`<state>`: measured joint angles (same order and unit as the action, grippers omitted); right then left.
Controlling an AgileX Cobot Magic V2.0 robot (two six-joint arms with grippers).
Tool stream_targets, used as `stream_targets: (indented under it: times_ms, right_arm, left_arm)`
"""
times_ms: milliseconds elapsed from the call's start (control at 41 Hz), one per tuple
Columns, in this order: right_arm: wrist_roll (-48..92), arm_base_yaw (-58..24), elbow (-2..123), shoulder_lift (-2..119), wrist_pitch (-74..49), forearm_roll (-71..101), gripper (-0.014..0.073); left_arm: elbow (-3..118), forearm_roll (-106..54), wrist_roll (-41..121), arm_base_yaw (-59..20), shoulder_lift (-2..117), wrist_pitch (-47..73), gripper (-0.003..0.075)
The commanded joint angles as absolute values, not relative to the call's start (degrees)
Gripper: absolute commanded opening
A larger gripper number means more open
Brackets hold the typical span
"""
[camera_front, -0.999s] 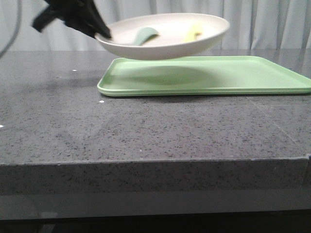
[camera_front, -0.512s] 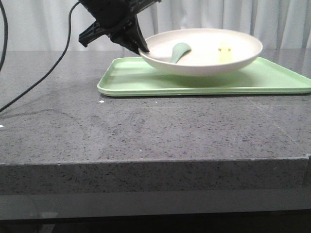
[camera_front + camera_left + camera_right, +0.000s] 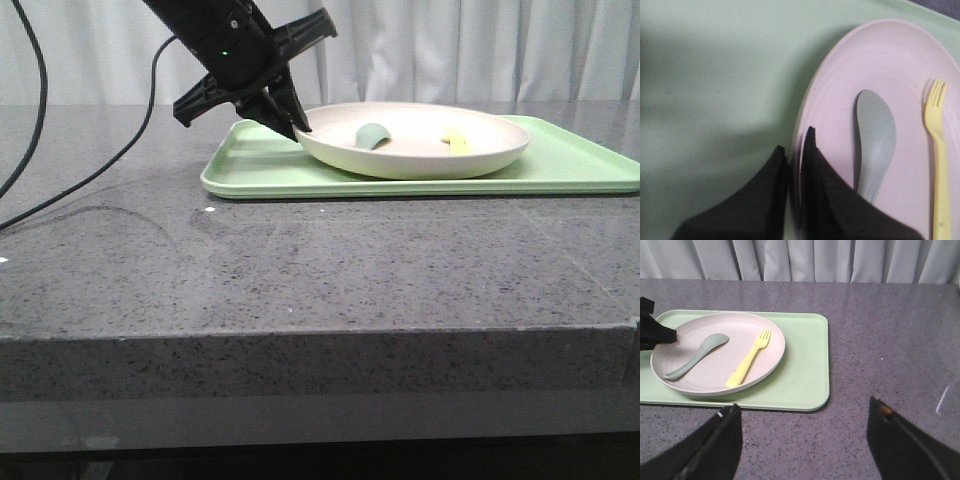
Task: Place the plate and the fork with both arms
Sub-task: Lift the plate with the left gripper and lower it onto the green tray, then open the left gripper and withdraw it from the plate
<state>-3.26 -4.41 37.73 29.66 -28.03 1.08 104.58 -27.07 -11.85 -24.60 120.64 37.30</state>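
worktop (image 3: 300,270): dark speckled stone | backdrop: pale curtain (image 3: 480,50) | green tray (image 3: 560,170) bears plate (image 3: 420,150) | left fingers (image 3: 812,150) pinch plate rim | right fingers (image 3: 900,440) spread, empty

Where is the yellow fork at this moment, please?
The fork lies inside the plate on the green tray, beside the grey-green spoon, on the side away from the left gripper.

Left claw (image 3: 296,122): matte black housing, a small green indicator light on the body, tapering dark wedge-shaped fingers (image 3: 832,200), a thin black cable looping behind. Right claw (image 3: 802,440): two broad black fingers (image 3: 905,445), a pale fleck near each tip.
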Motion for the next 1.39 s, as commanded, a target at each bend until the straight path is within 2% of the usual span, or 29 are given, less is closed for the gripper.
stream_targets:
  times_ms: [0, 219, 633, 780, 950, 1145, 1364]
  right_arm:
    - [-2.7, -4.2, 39.4, 30.2, -23.5, 0.7, 0.0547]
    - [-2.7, -4.2, 39.4, 30.2, -23.5, 0.7, 0.0547]
    - [-2.7, -4.2, 39.4, 30.2, -23.5, 0.7, 0.0547]
    - [-2.7, -4.2, 39.4, 30.2, -23.5, 0.7, 0.0547]
    - [-2.7, -4.2, 39.4, 30.2, -23.5, 0.7, 0.0547]
    - [-2.7, -4.2, 39.4, 30.2, -23.9, 0.7, 0.0547]
    - [-2.7, -4.2, 39.4, 30.2, -24.5, 0.7, 0.0547]
  left_arm:
    - [106.7, -29.2, -12.5, -25.3, 117.3, 33.6, 0.0165]
    - [106.9, -29.0, -12.5, -25.1, 117.1, 33.2, 0.0237]
    - [106.9, -9.5, -11.9, -24.1, 106.2, 40.8, 0.0227]
    - [105.8, -5.7, -11.9, -24.1, 103.0, 41.5, 0.014]
    - [96.4, -4.2, -11.9, -24.1, 95.7, 33.4, -0.001]
    - [80.2, 1.1, -11.9, -22.6, 83.6, 22.0, -0.0018]
    - [66.6, 3.7, -11.9, -13.6, 69.9, 19.9, -0.0018]
